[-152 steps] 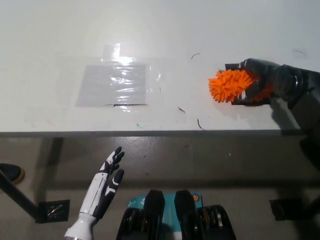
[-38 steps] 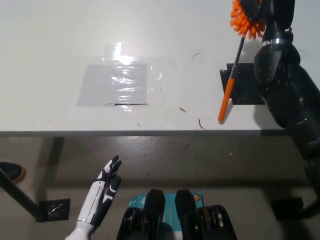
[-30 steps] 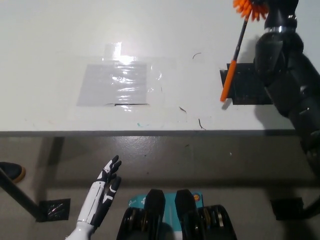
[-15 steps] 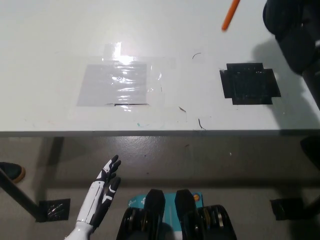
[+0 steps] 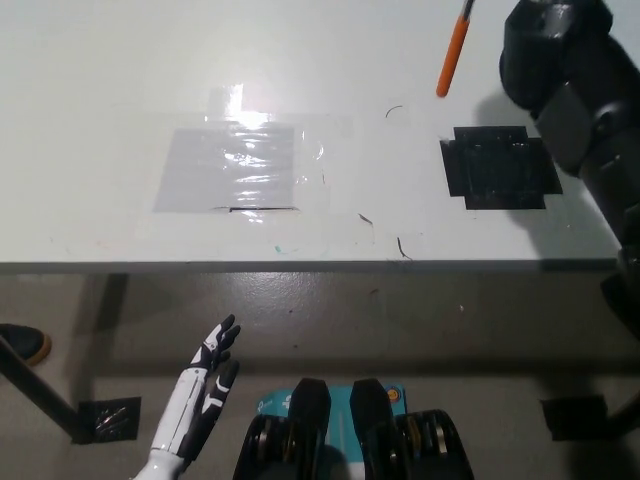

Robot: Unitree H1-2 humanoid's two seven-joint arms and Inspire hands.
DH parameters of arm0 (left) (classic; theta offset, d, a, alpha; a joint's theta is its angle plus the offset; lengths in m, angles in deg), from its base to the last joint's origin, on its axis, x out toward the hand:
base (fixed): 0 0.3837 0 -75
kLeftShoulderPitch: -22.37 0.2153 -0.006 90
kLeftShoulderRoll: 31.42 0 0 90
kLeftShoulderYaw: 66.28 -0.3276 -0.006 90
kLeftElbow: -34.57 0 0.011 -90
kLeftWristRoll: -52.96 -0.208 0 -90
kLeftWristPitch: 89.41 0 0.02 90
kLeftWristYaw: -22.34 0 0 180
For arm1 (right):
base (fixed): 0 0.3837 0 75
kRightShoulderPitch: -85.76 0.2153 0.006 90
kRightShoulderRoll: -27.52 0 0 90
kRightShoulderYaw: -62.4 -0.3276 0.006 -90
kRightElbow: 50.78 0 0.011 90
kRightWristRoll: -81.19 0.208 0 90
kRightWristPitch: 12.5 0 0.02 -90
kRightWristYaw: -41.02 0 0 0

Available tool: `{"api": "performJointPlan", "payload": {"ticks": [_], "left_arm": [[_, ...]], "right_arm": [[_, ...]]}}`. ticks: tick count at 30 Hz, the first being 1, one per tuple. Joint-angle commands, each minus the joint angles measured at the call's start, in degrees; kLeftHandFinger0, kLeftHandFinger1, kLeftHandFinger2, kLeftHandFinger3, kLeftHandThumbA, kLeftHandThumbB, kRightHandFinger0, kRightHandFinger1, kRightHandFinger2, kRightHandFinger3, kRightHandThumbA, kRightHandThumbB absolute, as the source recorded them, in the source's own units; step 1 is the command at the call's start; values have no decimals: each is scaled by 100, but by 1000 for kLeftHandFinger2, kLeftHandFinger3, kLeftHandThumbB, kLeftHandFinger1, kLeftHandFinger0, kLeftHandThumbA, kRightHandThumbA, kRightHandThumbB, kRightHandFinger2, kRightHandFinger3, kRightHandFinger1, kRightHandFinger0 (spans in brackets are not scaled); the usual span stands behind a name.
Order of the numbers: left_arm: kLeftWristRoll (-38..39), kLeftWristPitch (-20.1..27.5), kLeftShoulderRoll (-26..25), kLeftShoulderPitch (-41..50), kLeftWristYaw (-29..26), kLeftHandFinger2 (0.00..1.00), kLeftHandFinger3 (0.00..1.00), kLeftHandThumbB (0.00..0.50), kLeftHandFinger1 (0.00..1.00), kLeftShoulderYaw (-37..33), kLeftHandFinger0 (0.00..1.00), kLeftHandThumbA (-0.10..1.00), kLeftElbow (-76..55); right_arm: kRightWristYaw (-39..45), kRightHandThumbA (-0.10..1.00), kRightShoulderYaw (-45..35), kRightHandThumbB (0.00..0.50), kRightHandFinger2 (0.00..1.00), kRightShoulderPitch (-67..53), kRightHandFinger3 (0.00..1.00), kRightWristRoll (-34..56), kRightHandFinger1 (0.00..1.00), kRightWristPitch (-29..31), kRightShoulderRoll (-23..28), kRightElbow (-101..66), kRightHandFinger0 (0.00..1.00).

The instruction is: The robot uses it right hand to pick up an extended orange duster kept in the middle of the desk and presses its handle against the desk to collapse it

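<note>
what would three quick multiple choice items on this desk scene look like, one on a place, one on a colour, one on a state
1. Where does the duster handle show?
A. at the top right, running out of the picture's top edge
B. lying flat on the black patch
C. on the floor under the desk

2. What colour is the visible handle?
A. blue
B. orange
C. green

3. How is the left hand?
A. shut on the duster
B. flat on the desk
C. open, below the desk edge, holding nothing

Answers:
1 A: the handle slants down from the top edge, beside the black right arm, clear of the black patch.
2 B: the stick is plainly orange against the white desk.
3 C: the white hand's fingers are apart at the lower left, with nothing in them.
</note>
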Motion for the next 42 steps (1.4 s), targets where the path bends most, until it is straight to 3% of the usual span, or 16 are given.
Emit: {"api": "performJointPlan", "payload": {"ticks": [1, 5, 7, 13, 14, 16, 20, 23, 25, 28, 30, 32, 34, 37, 39, 42], "left_arm": [[31, 204, -3, -13, -17, 1000, 1000, 111, 1000, 9, 1000, 1000, -186], [26, 216, -2, -21, -21, 1000, 1000, 112, 1000, 11, 1000, 1000, -174], [94, 203, -22, 9, 37, 1000, 1000, 111, 1000, 4, 1000, 1000, -223], [111, 216, -21, 26, 46, 1000, 1000, 93, 1000, -10, 1000, 1000, -234], [132, 219, -14, -29, 43, 1000, 1000, 82, 1000, 0, 1000, 1000, -211], [136, 196, -14, -26, 40, 1000, 1000, 83, 1000, 8, 1000, 1000, -225], [136, 192, -27, -15, 32, 1000, 1000, 88, 1000, 18, 1000, 1000, -241], [102, 237, -35, -39, 14, 1000, 1000, 90, 1000, 11, 1000, 1000, -226], [176, 247, -35, -62, 22, 1000, 1000, 87, 1000, 38, 1000, 1000, -227], [211, 195, -68, -87, 57, 1000, 1000, 85, 1000, 50, 1000, 1000, -273], [198, 143, -74, -123, 50, 1000, 1000, 113, 1000, 61, 1000, 1000, -277], [213, 114, -76, -114, 57, 1000, 1000, 118, 1000, 66, 1000, 1000, -293], [214, 115, -74, -118, 54, 1000, 1000, 119, 1000, 67, 1000, 1000, -288], [177, 130, -83, -73, 51, 1000, 1000, 72, 1000, 52, 1000, 1000, -315], [167, 140, -78, -45, 42, 1000, 1000, 61, 1000, 50, 1000, 1000, -337], [160, 128, -76, -43, 40, 1000, 1000, 60, 1000, 49, 1000, 1000, -349]], "right_arm": [[-170, -100, 233, 33, 686, 203, 867, 114, 133, 146, -44, 228, 0], [-225, -100, 360, 35, 690, 205, 878, 160, 125, 146, -43, 285, 0], [-228, -100, 300, 75, 701, -86, 866, 46, 115, 146, -171, 354, 0], [-228, -100, 283, 68, 688, -251, 925, -81, 105, 146, -240, 488, 0], [-228, -100, 357, 36, 674, -594, 867, -88, 148, 118, -420, 683, 0], [-228, -100, 458, 50, 727, -814, 910, 36, 204, 146, -519, 792, 0], [-125, -100, 510, 77, 726, -1202, 872, 158, 217, 146, -650, 907, 0], [249, -100, 463, 2, 806, -1556, 888, 267, 361, 146, -655, 1054, 0], [728, -100, 406, 0, 820, -1764, 892, 349, 424, 20, -634, 1180, 0], [1698, -100, 408, 116, 870, -1914, 957, 437, 466, -289, -543, 1246, 0], [2413, -100, 273, 124, 890, -1929, 882, 639, 525, -444, -516, 1280, 58], [2823, -100, 235, 144, 736, -2004, 638, 711, 412, -512, -475, 1297, 2], [2841, -100, 227, 146, 681, -2002, 514, 711, 337, -515, -473, 1290, 0], [3314, -100, 212, 85, 690, -2115, 503, 754, 300, -736, -373, 1333, 0], [3410, -100, 190, 92, 485, -2169, 383, 796, 178, -706, -313, 1340, 0], [3445, -100, 177, 91, 470, -2178, 367, 830, 143, -698, -297, 1333, 0]]}}
